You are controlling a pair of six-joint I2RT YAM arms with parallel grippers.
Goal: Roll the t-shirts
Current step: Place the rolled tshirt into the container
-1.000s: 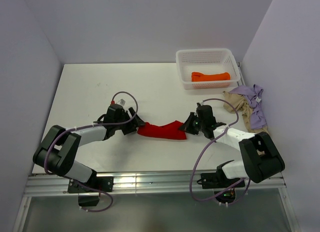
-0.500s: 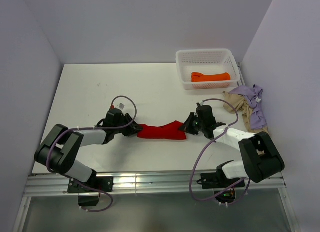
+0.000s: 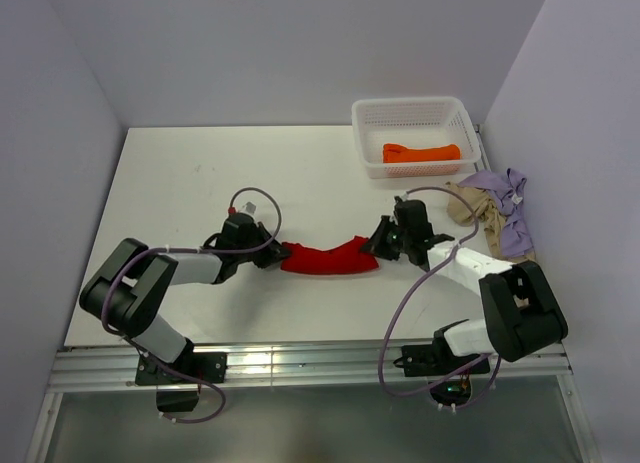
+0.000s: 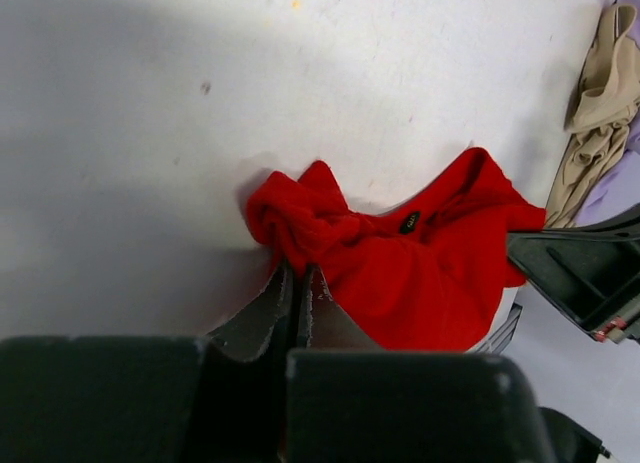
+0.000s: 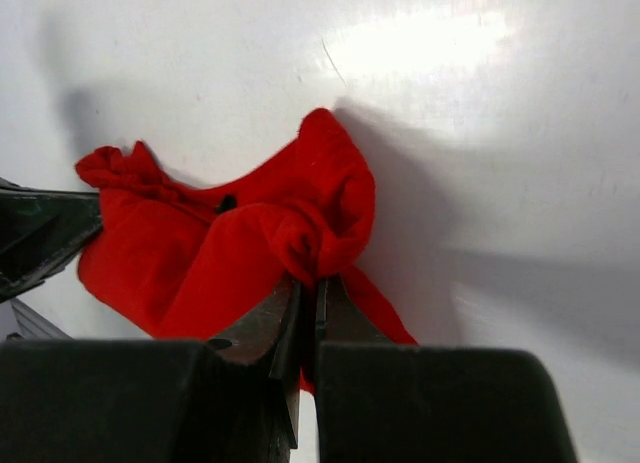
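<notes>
— Red t-shirt (image 3: pixel 328 258), bunched into a curved band, sits low over the white table (image 3: pixel 200 173) just ahead of the two arms, nearer the front edge than the back. Who has it?

— Both. The left gripper (image 3: pixel 272 255) has its jaws pressed together on the crumpled left end. The right gripper (image 3: pixel 378 245) pinches the right end the same way, with a knot of fabric squeezed between its fingers. The middle sags between them; I cannot tell whether it touches the tabletop.

— Room around it?

— White tabletop stretches wide to the left and toward the back wall. The right side is tighter. The white mesh basket (image 3: pixel 372 113) stands at the back right corner with an orange t-shirt (image 3: pixel 420 152) lying inside. A beige t-shirt (image 3: pixel 468 205) and a lavender t-shirt (image 3: pixel 505 218) are heaped along the right edge against the wall, near the right arm's wrist.

— And the front edge?

— It runs in front of the red cloth, and the arm bases are bolted along it.
</notes>
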